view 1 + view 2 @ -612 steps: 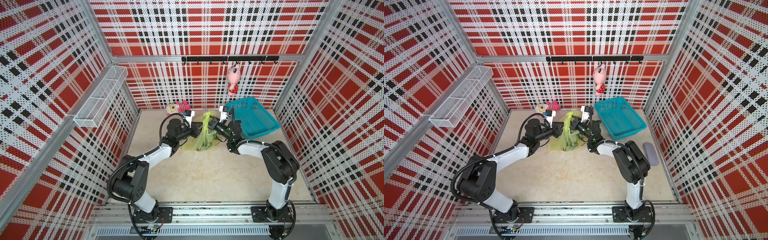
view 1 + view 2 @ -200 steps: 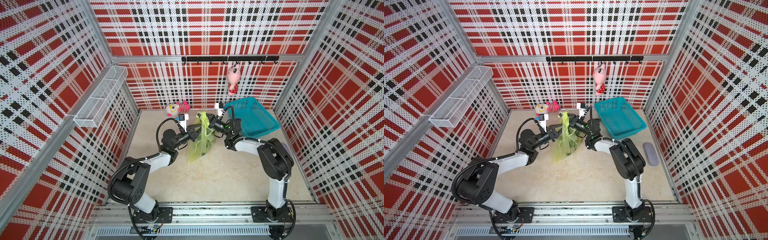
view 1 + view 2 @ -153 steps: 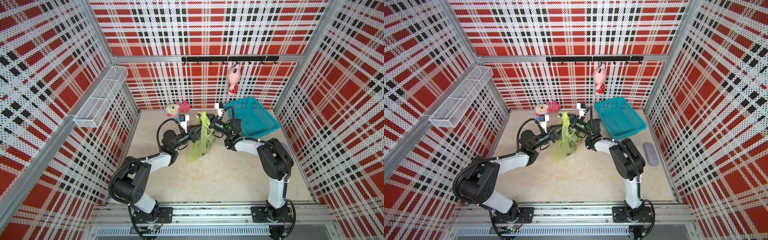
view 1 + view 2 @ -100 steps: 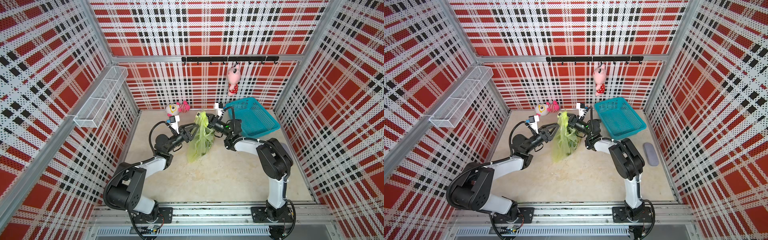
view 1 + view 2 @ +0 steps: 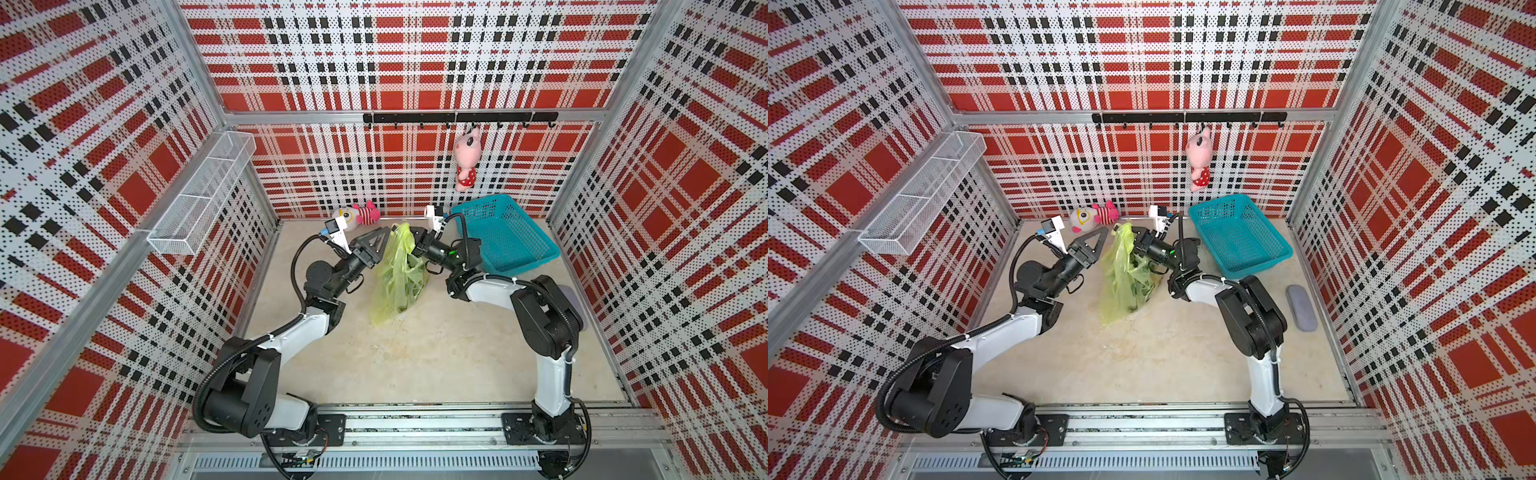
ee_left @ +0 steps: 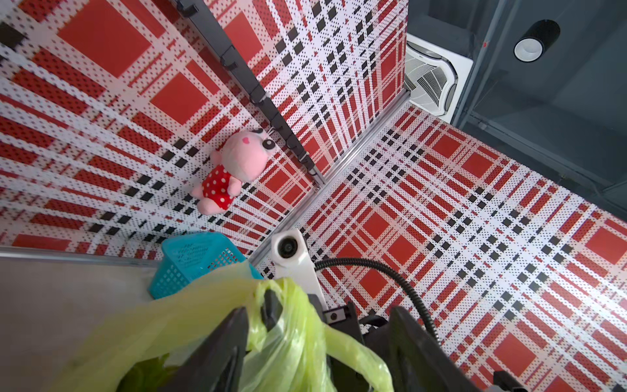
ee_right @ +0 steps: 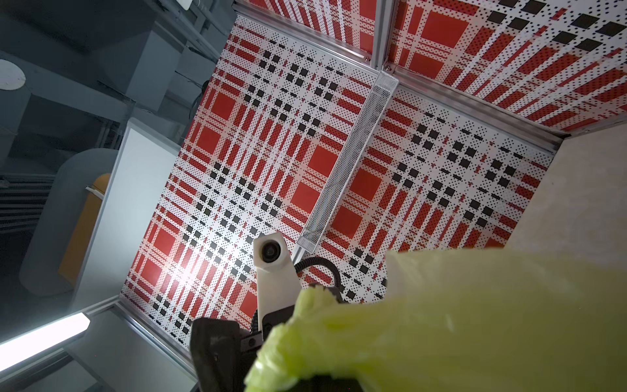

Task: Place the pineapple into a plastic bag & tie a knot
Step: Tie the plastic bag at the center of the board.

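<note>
Plastic bag: hung upright from its bunched top near the back of the desk, with its lower end resting on the surface; dark green contents showed through the film low down.
Right hand: clenched on the bag's gathered top, and it alone held the bag up.
Left hand: released, jaws spread just beside the bag's top; in the left wrist view loose film lay between the jaws, but nothing was pinched.
Knot: could not be told — the neck looked bunched, yet no finished tie was clear in any view.
Risk, slip: the thin film could slide out of the right hand's pinch under the load, and the bag would slump and fall open.
Risk, tear: a hard pull on one handle could stretch or rip it.
Risk, snag: the left hand could close on the wrong fold or bump the right hand — the two sat close together.
Risk, neighbour: a swinging bag could knock the teal basket nearby.
</note>
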You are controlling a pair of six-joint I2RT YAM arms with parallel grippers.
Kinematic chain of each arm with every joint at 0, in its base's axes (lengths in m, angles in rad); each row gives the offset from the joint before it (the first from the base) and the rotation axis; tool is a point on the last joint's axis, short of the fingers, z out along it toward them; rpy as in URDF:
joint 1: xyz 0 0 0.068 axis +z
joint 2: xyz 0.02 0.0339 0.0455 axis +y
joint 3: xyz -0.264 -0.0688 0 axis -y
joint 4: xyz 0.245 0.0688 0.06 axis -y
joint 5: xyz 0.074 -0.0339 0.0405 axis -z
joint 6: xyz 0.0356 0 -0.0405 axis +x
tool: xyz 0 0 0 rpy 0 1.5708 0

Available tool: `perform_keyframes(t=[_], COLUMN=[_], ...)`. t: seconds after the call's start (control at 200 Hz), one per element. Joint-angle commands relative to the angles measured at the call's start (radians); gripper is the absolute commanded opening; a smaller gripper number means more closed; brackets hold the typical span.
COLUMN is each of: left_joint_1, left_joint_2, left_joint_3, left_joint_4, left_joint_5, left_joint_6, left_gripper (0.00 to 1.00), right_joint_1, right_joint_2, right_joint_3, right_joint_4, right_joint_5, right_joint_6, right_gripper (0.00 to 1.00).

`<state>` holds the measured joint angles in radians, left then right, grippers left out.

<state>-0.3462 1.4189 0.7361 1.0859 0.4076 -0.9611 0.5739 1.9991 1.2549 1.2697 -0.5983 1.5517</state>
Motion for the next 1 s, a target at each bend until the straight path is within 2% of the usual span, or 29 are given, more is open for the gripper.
perform_keyframes(t=[0.0, 0.065, 0.346, 0.421, 0.491, 0.611, 0.701, 0.802, 0.897, 0.997], left_joint_1=[-0.012, -0.017, -0.016, -0.01, -0.008, -0.013, -0.011, -0.007, -0.002, 0.002], left_joint_2=[0.023, 0.026, 0.045, 0.054, 0.07, 0.094, 0.101, 0.115, 0.121, 0.13], left_joint_3=[0.032, 0.04, 0.034, 0.034, 0.05, 0.07, 0.065, 0.056, 0.043, 0.043], left_joint_4=[-0.021, -0.019, -0.015, -0.012, 0.02, 0.074, 0.092, 0.124, 0.139, 0.148], left_joint_5=[-0.008, -0.01, -0.018, -0.012, 0.024, 0.059, 0.056, 0.054, 0.037, 0.034], left_joint_6=[-0.037, -0.034, -0.029, -0.029, -0.041, -0.056, -0.058, -0.073, -0.076, -0.078], left_gripper=[0.64, 0.62, 0.68, 0.67, 0.58, 0.37, 0.31, 0.31, 0.4, 0.44], right_joint_1=[0.009, 0.009, 0.009, 0.009, 0.009, 0.009, 0.009, 0.009, 0.009, 0.009], right_joint_2=[-0.006, -0.005, -0.005, -0.009, -0.007, -0.006, -0.007, -0.009, -0.016, -0.016], right_joint_3=[0.044, 0.045, 0.049, 0.047, 0.046, 0.043, 0.043, 0.04, 0.037, 0.035], right_joint_4=[0.144, 0.149, 0.171, 0.175, 0.181, 0.192, 0.2, 0.204, 0.204, 0.207], right_joint_5=[0.019, 0.022, 0.031, 0.032, 0.031, 0.037, 0.039, 0.039, 0.038, 0.035], right_joint_6=[0.038, 0.045, 0.073, 0.078, 0.088, 0.1, 0.111, 0.116, 0.117, 0.123], right_gripper=[0.0, 0.0, 0.0, 0.0, 0.0, 0.0, 0.0, 0.0, 0.0, 0.0])
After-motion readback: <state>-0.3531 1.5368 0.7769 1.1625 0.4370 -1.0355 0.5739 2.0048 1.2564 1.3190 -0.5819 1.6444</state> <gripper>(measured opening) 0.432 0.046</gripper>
